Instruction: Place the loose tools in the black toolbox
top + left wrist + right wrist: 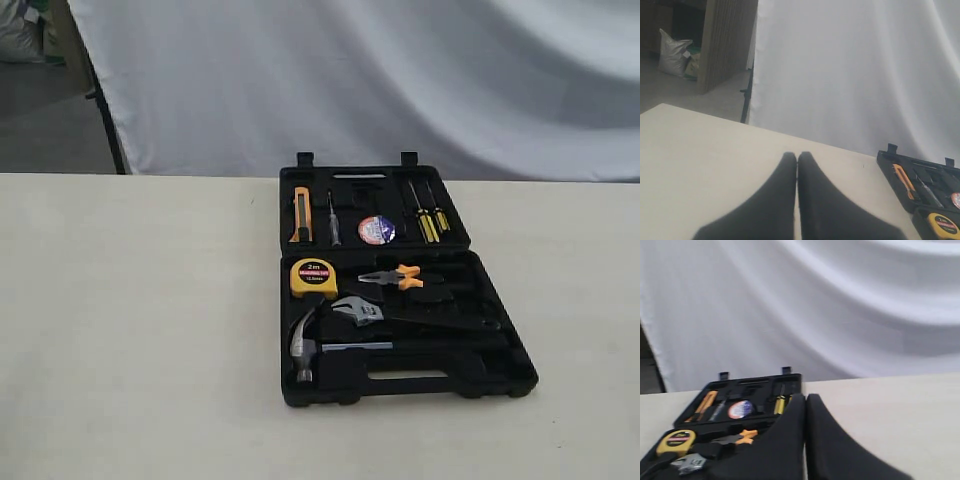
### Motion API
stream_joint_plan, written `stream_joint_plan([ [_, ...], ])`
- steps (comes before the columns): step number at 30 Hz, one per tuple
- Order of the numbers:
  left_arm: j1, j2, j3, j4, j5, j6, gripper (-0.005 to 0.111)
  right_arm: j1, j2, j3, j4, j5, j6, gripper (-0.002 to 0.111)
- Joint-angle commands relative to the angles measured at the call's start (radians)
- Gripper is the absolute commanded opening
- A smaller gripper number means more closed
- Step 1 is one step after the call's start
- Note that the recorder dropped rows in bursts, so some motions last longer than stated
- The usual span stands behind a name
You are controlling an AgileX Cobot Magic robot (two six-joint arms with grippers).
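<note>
Seating faults are posing the main risk. The steel claw hammer (340, 346) is lying along the lower half of the black toolbox (500, 372), right of centre in the exterior view. The adjustable wrench (420, 320) is lying just above it, slanted, with its head close to the hammer's claw. Whether either tool is sitting fully down in its recess cannot be told. If one is riding proud, a nudge to the case could be tipping it out onto the bench (140, 330), and the two halves would be fouling on closing. The black tape roll (377, 231) is sitting at the middle of the upper half. With all three tools lying inside, the task is looking complete or nearly so. An arm descending onto the case rim could also be shifting the case. The left jaws are pressing together, holding nothing, over bare bench. The right jaws are likewise meeting tip to tip and gripping nothing, with the case showing at the lower left of the right wrist view.
</note>
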Motion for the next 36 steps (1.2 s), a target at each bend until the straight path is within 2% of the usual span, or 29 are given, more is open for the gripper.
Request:
stream_joint_plan([
  [1, 0.025, -0.003, -0.003, 0.004, -0.007, -0.005, 0.001, -0.075, -0.007, 0.003, 0.000, 0.068, 0.016, 0.000],
  [6, 0.025, -0.003, -0.003, 0.004, -0.007, -0.005, 0.001, -0.069, -0.007, 0.003, 0.000, 0.123, 0.016, 0.000],
  [36, 0.025, -0.003, -0.003, 0.004, -0.007, -0.005, 0.001, -0.069, -0.007, 0.003, 0.004, 0.114, 0.027, 0.000],
])
